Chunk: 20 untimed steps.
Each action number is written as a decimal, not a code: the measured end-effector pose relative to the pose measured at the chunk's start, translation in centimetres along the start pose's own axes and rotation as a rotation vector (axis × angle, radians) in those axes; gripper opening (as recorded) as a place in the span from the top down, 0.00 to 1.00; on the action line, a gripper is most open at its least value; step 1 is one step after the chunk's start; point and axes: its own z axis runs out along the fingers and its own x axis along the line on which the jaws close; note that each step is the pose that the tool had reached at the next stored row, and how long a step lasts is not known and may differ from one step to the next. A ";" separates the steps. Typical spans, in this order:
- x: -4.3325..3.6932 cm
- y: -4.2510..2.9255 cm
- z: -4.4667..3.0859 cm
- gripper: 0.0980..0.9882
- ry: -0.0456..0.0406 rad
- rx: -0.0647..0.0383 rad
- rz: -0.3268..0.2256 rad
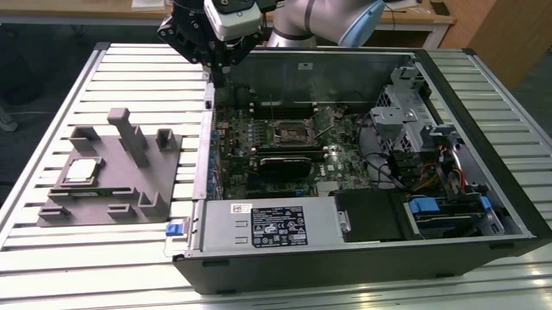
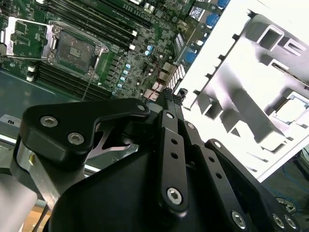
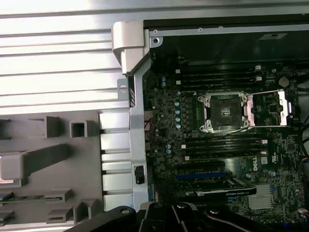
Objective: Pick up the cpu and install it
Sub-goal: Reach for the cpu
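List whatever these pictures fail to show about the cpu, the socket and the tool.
- cpu: exterior view, too small to tell its corner mark or how it sits in the grey fixture.
- socket: first wrist view, its contacts are too small to make out.
- motherboard: both wrist views, the part nearest the camera is hidden behind the tool and its black body.

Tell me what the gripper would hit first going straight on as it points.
The gripper would probably meet the motherboard edge just inside the case wall, well away from the cpu; depth is unclear, so the wall itself is possible.
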 end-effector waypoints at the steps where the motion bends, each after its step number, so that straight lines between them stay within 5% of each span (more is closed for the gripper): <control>1: 0.06 0.00 0.01 0.99 0.0001 0.000 0.000; 20: 1.23 -0.10 0.16 0.99 0.0017 0.000 0.000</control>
